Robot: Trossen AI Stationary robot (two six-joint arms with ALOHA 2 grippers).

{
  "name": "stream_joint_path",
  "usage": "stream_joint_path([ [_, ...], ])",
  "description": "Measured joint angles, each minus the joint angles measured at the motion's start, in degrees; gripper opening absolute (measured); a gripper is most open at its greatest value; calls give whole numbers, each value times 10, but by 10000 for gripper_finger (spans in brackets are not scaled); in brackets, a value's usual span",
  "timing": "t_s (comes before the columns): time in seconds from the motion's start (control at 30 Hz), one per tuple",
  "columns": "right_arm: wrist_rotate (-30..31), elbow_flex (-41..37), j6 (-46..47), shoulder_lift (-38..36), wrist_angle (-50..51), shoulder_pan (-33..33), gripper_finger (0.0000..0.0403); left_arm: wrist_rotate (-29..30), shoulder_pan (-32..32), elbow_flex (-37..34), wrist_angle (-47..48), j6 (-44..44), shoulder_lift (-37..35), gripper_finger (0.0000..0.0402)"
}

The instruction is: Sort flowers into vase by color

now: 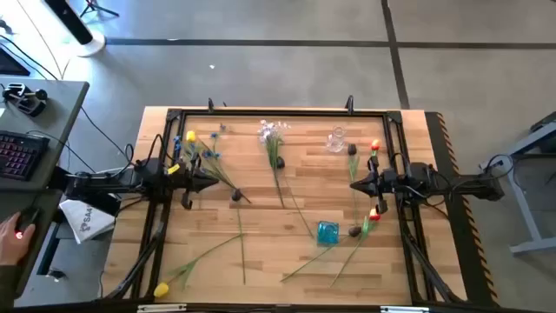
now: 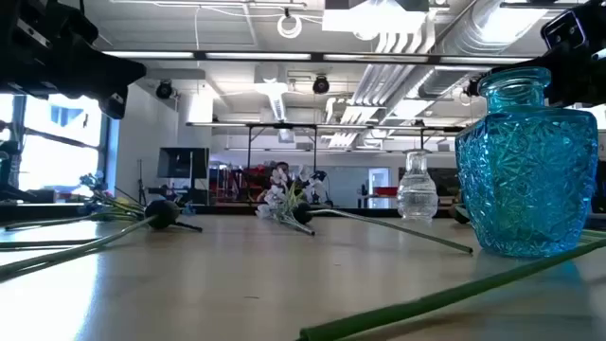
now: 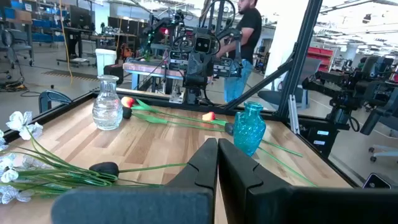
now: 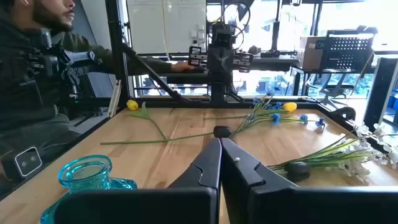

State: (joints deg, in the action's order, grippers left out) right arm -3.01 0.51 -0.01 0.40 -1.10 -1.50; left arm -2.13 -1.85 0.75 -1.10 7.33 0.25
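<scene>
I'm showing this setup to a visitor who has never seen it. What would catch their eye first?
Probably the flowers strewn loose across the wooden table, long green stems pointing every way, with yellow and blue heads at the left and orange-red ones at the right. Next, the blue glass vase toward the near right, and a clear vase at the far side. The left gripper and right gripper hover shut, facing each other.

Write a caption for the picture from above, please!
Flowers lie scattered around a blue vase on a wooden table.

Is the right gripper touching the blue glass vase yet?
Apart. The high view shows the shut right gripper hovering well away from the blue textured glass vase, flower stems on the wooden table between them.
</scene>
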Motion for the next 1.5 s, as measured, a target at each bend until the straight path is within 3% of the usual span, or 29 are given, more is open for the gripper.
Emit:
stream_joint_path([
  [1.37, 8, 0, -1, 0, -14, 0, 0, 0, 0, 0, 0, 0, 0, 0],
  [1.5, 45, 0, 185, 0, -144, 0, 0, 0, 0, 0, 0, 0, 0, 0],
])
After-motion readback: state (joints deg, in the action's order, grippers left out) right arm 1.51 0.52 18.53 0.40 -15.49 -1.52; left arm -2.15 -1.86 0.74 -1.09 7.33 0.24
